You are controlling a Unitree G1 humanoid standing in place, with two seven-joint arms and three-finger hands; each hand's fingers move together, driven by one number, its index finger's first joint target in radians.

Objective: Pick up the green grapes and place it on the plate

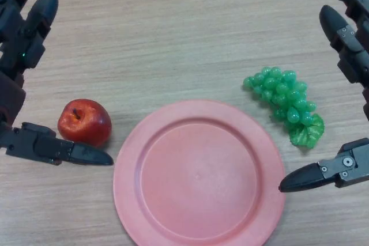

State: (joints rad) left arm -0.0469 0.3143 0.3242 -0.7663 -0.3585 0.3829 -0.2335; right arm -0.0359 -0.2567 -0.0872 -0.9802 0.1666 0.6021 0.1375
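Observation:
A bunch of green grapes (286,102) lies on the wooden table, just right of the pink plate (199,174). The plate holds nothing. My right hand (349,44) is open at the right edge, its fingers above the grapes and its thumb (316,175) below them, not touching the bunch. My left hand (23,38) is open at the left edge, its thumb (63,150) stretched out just below a red apple.
A red apple (84,121) sits on the table left of the plate, between my left hand's fingers and thumb. The wooden table (173,33) stretches away behind the plate.

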